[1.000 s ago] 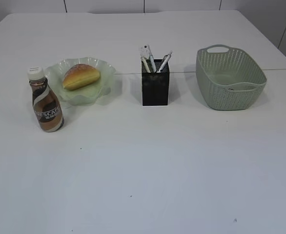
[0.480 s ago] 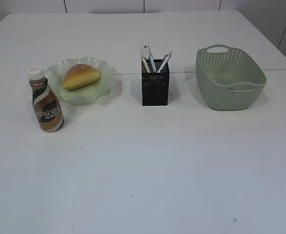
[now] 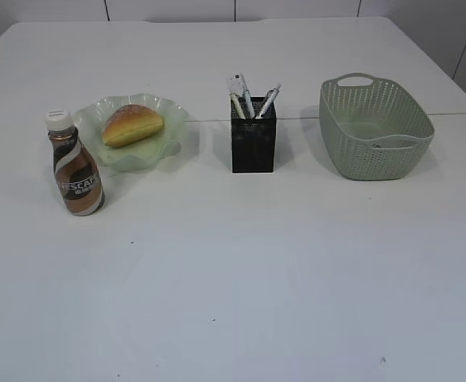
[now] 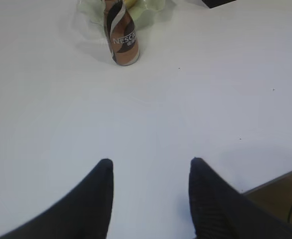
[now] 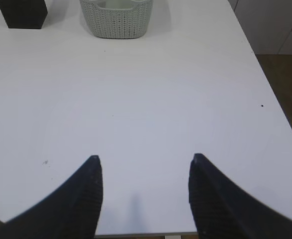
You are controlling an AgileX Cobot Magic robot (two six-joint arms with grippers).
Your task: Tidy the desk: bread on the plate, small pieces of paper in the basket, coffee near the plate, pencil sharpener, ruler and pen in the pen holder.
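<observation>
A golden bread roll [image 3: 132, 125] lies on the pale green wavy plate [image 3: 165, 148]. The brown coffee bottle [image 3: 74, 165] [image 4: 121, 39] stands upright just left of and in front of the plate. The black pen holder [image 3: 253, 146] holds pens and a ruler [image 3: 249, 99]; the pencil sharpener does not show. The green basket [image 3: 374, 127] [image 5: 117, 19] stands at the right; no paper pieces can be made out in it. My left gripper [image 4: 151, 164] hovers open and empty over bare table, well in front of the bottle. My right gripper [image 5: 145, 159] is open and empty near the table's front edge.
The white table [image 3: 257, 270] has a seam running across behind the holder. Its right edge and the floor [image 5: 285, 74] show in the right wrist view. A table corner and brown floor [image 4: 280, 191] appear at the lower right of the left wrist view.
</observation>
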